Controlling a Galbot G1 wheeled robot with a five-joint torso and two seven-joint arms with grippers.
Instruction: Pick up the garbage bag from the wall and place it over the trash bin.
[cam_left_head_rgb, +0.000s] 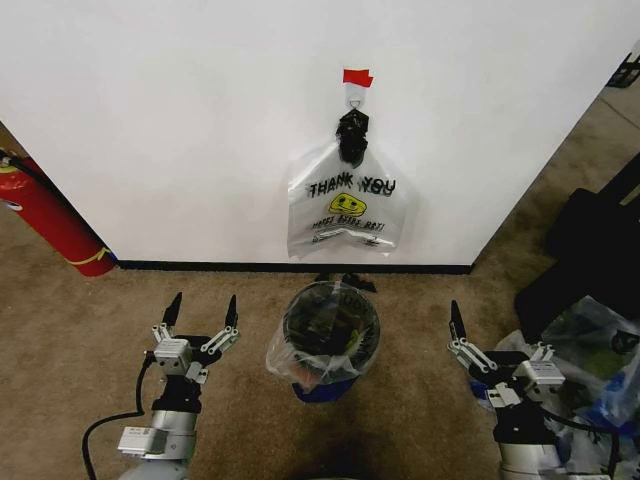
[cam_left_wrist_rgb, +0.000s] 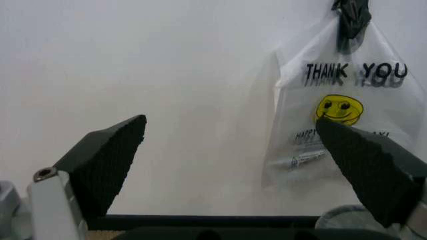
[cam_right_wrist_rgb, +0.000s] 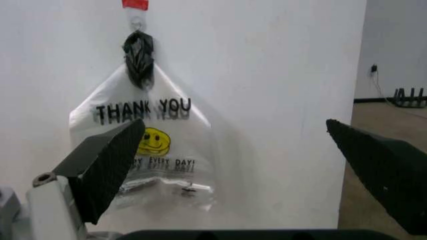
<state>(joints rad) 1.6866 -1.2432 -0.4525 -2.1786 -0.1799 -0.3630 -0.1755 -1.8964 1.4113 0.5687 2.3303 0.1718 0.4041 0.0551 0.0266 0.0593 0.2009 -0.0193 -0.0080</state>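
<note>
The trash bin (cam_left_head_rgb: 331, 318), round and blue, stands on the carpet between my two arms. The garbage bag (cam_left_head_rgb: 285, 356), clear crinkly plastic, is draped over its rim and sides. On the wall (cam_left_head_rgb: 200, 130) a whitish "THANK YOU" bag (cam_left_head_rgb: 345, 205) with a yellow smiley hangs from a hook under red tape (cam_left_head_rgb: 357, 77). My left gripper (cam_left_head_rgb: 203, 310) is open left of the bin, and through its wrist view it (cam_left_wrist_rgb: 231, 120) faces the wall. My right gripper (cam_right_wrist_rgb: 233, 125) is open right of the bin (cam_left_head_rgb: 495, 335), holding nothing.
A red fire extinguisher (cam_left_head_rgb: 50, 220) leans at the wall's left end. Dark cases (cam_left_head_rgb: 590, 250) and loose plastic bags (cam_left_head_rgb: 590, 345) crowd the right side by my right arm. A black baseboard (cam_left_head_rgb: 250, 266) runs along the wall. A small dark object (cam_left_head_rgb: 345, 281) lies behind the bin.
</note>
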